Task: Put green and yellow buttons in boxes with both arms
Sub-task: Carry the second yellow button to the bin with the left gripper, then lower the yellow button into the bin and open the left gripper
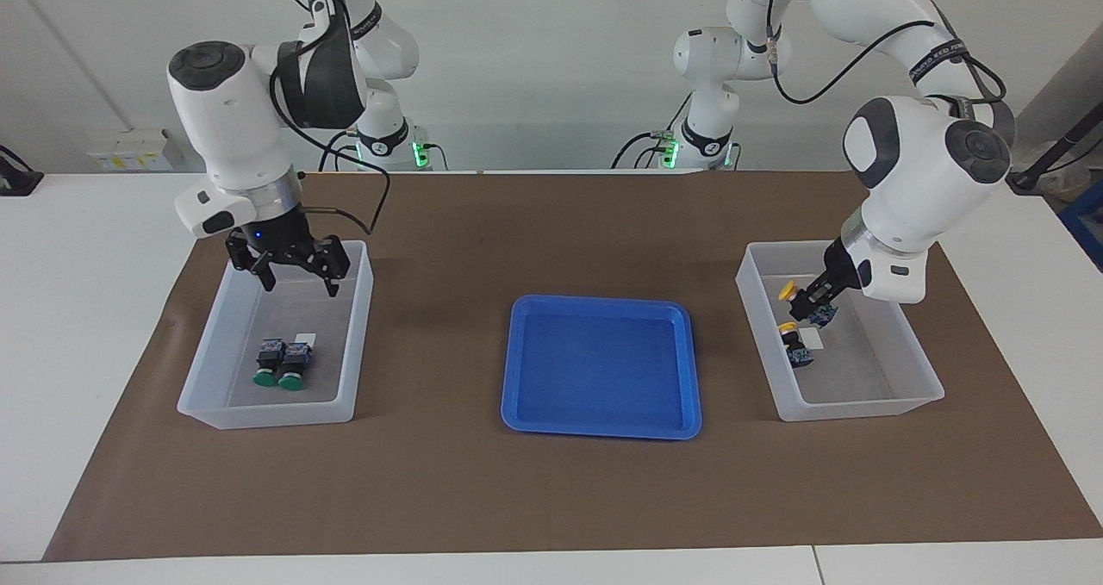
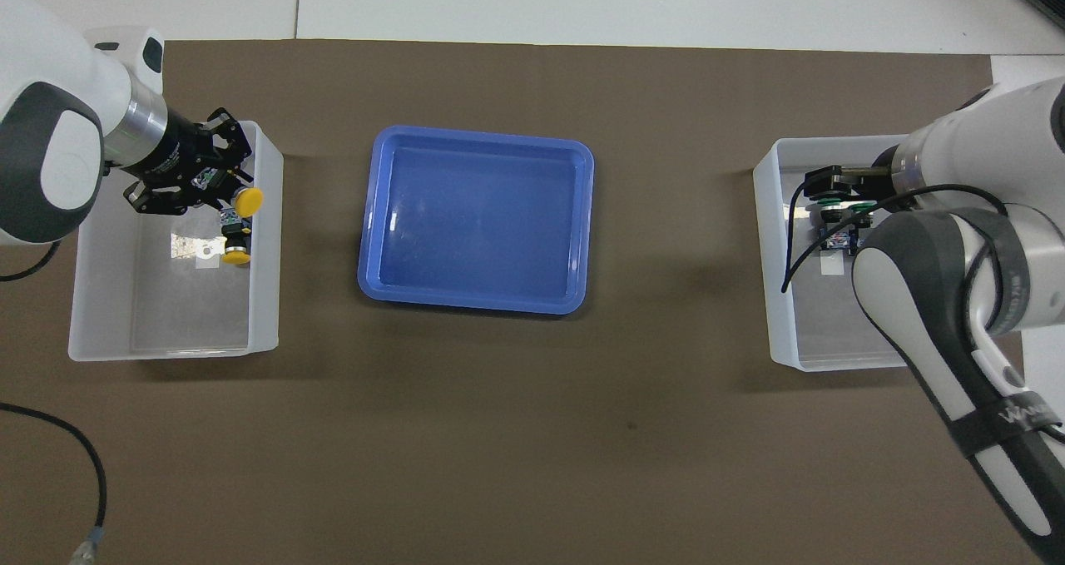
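Two green buttons lie side by side in the box at the right arm's end of the table. My right gripper hangs open and empty above that box, over the end farther from the robots. At the left arm's end stands the second box. My left gripper is shut on a yellow button, held well above that box's floor. Another yellow button lies in this box under it. From overhead, the held yellow button shows over the lying one.
A shallow blue tray lies on the brown mat between the two boxes, with nothing in it. Each box has a small white label on its floor. White table surrounds the mat.
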`<act>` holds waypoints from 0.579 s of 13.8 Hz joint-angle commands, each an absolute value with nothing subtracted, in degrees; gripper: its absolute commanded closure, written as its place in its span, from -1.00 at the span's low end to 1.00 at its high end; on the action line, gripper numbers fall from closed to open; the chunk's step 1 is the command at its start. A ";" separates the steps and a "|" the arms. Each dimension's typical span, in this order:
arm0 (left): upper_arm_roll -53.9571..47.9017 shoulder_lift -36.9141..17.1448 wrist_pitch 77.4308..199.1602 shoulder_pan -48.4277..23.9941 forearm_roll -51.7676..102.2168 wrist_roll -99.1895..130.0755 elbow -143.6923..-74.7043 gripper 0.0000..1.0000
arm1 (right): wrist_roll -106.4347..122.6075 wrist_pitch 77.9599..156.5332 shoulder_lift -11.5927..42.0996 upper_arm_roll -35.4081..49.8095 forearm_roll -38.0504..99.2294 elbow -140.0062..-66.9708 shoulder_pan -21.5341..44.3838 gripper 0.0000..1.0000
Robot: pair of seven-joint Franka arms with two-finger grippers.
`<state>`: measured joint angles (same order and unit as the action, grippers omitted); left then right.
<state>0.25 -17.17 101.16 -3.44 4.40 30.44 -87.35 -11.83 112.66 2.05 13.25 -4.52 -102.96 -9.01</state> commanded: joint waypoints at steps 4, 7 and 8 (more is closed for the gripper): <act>0.26 -15.74 100.02 0.52 5.19 15.49 -88.59 1.00 | -10.46 105.12 -0.35 14.59 -3.08 -99.84 -9.58 -1.00; 0.26 -14.86 101.59 2.37 5.10 9.07 -91.05 1.00 | -10.02 104.86 -0.96 14.50 -3.08 -99.84 -9.75 -1.00; 0.35 -14.42 102.73 2.81 5.01 7.31 -92.27 1.00 | -9.67 103.90 -1.58 14.41 -3.16 -99.76 -9.93 -1.00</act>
